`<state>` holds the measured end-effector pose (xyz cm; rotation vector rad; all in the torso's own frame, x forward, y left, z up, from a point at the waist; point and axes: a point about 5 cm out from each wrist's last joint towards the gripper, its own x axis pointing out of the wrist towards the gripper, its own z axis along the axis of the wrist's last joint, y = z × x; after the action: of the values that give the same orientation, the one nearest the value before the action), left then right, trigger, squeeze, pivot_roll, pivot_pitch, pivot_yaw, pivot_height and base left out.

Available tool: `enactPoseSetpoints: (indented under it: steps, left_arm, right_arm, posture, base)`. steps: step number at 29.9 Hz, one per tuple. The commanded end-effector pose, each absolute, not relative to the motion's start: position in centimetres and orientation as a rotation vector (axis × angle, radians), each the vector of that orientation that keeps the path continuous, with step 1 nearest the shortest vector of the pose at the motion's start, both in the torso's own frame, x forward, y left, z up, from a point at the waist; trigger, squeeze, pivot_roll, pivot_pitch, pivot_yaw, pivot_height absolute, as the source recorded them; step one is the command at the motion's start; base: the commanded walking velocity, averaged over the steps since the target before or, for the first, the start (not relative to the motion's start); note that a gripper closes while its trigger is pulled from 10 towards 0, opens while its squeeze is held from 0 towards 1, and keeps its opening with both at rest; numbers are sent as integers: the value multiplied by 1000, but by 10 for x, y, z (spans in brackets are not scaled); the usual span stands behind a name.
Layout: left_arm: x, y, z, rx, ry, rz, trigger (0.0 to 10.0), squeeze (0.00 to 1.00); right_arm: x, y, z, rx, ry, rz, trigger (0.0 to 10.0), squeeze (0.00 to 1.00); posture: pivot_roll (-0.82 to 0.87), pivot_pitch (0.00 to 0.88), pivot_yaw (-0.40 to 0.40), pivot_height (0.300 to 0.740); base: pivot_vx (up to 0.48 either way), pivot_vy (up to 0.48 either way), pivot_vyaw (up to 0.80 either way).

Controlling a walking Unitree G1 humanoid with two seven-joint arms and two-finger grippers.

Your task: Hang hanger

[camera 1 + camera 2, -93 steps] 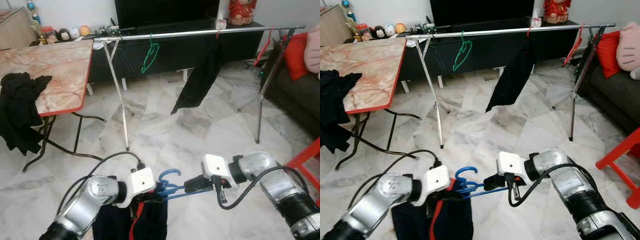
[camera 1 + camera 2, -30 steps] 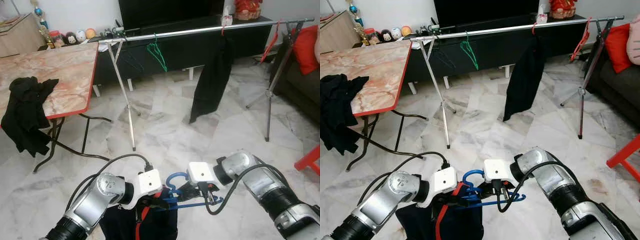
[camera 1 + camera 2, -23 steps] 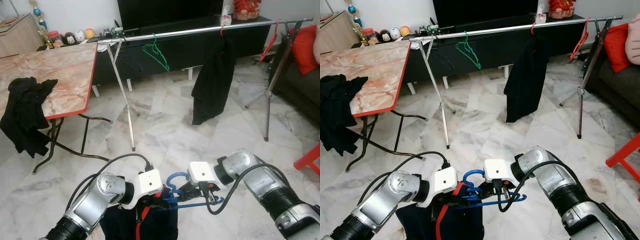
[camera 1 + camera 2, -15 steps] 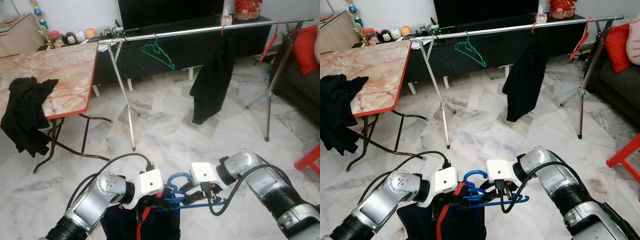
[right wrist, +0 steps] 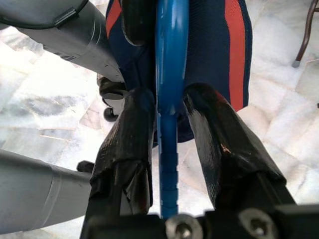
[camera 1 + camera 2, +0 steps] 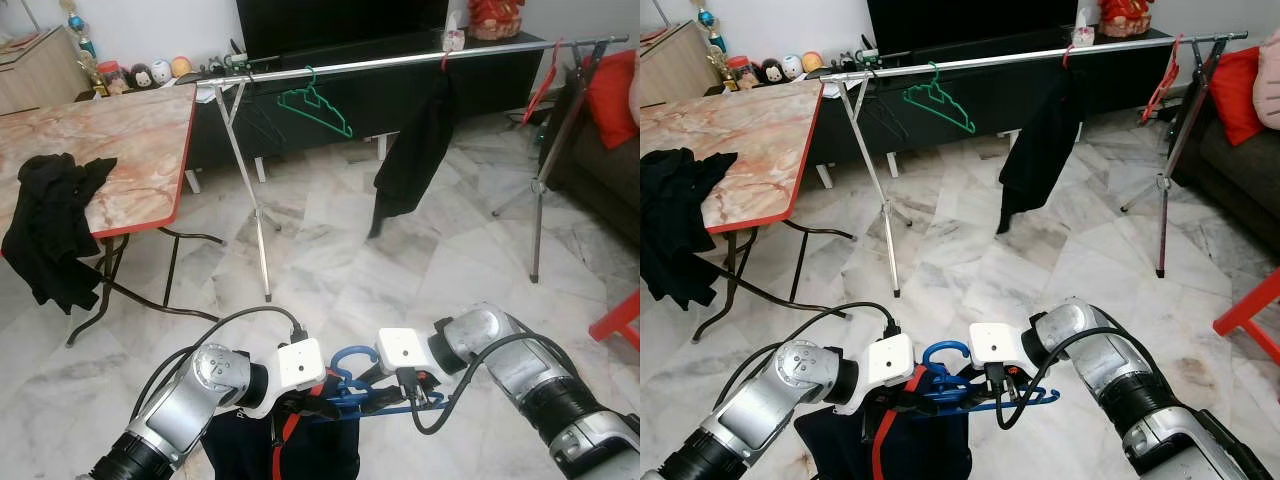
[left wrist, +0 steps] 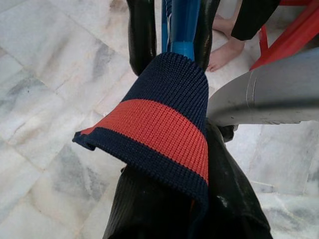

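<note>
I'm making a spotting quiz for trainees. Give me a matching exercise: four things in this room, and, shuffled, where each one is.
Things:
1. green hanger
2. blue hanger
3. black cloth
4. red hanger

Places:
A. draped over the table edge
B. between the left hand and right hand
C. right end of the rail
D. left part of the rail

Pairs: 1-D, 2-B, 3-A, 4-C

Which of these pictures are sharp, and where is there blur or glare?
Eye views: evenly lit and sharp, clothes rail crisp. Left wrist view: knit garment sharp, floor behind soft. Right wrist view: blue hanger shows a glare streak; the fingers nearest the lens are blurred.
</note>
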<state>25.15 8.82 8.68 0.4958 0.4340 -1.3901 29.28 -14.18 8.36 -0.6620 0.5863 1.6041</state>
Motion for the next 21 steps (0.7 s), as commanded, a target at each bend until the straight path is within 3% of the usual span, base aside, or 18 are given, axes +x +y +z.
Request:
enactPoseSetpoints:
  steps: [1,4,5,21]
  left_arm:
    - [250,81,95,503,385,-1414,10000,0]
    - [250,81,95,503,385,-1415,10000,0]
    - [250,80,95,503,384,-1416,10000,0]
    - [251,80,96,509,381,-1416,10000,0]
  right_arm:
    - [288,-130,83,-654,560,1657,10000,0]
    - [287,-130,83,-649,563,1662,10000,0]
    - [287,-130,83,-647,563,1664,392,0]
    - [288,-125,84,-627,537,1649,0,0]
  posture:
    - [-119,0,122,740]
    - [-117,0,121,740]
    - [-117,0,121,740]
    - [-117,0,125,740]
  base:
    - [0,0,0]
    - [0,0,0]
    - [0,0,0]
    - [0,0,0]
